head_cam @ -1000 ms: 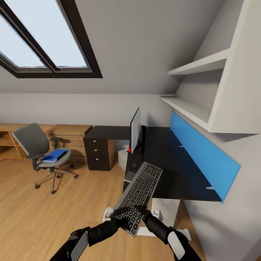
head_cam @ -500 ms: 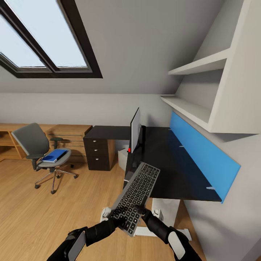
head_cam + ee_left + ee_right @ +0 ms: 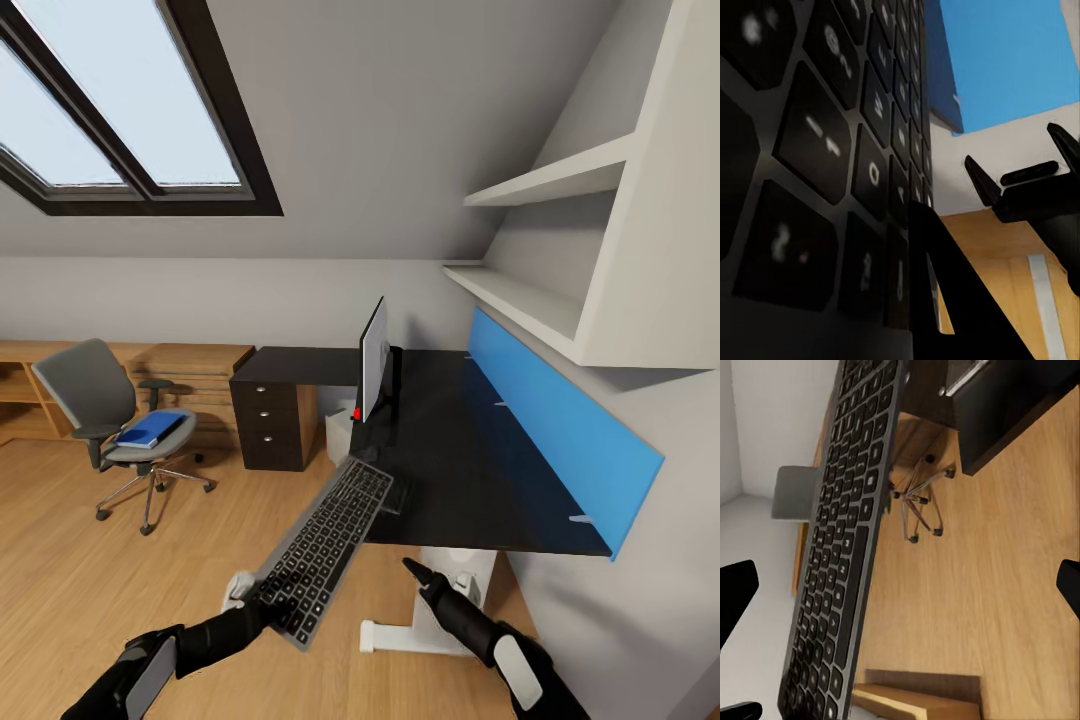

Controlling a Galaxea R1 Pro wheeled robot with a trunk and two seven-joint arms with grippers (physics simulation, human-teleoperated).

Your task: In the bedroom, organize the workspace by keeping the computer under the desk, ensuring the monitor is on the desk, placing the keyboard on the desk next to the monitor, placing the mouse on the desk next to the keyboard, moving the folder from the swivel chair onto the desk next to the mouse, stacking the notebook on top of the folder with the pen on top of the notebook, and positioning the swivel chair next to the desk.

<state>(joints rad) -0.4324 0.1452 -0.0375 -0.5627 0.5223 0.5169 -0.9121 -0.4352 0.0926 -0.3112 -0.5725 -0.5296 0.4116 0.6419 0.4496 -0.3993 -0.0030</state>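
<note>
The keyboard (image 3: 322,543), black keys in a grey frame, hangs tilted in the air. Its far end reaches over the front-left edge of the black desk (image 3: 480,480). My left gripper (image 3: 266,603) is shut on its near end, and the keys (image 3: 832,150) loom close in the left wrist view. My right gripper (image 3: 413,570) hangs open to the keyboard's right, apart from it; it also shows as the right gripper (image 3: 1014,150). The monitor (image 3: 374,360) stands on the desk. The blue folder (image 3: 150,428) lies on the swivel chair (image 3: 95,395). A light grey computer (image 3: 340,432) sits under the desk.
A dark drawer unit (image 3: 270,420) stands at the desk's left end, with a light-wood dresser (image 3: 190,375) behind the chair. A blue wall panel (image 3: 560,420) and white shelves (image 3: 540,300) run along the right. Wooden floor (image 3: 100,580) lies open on the left.
My right gripper has let go of the keyboard and drawn off to the right. My left gripper has carried the keyboard leftward and lower, so its far end now lies at the desk's edge.
</note>
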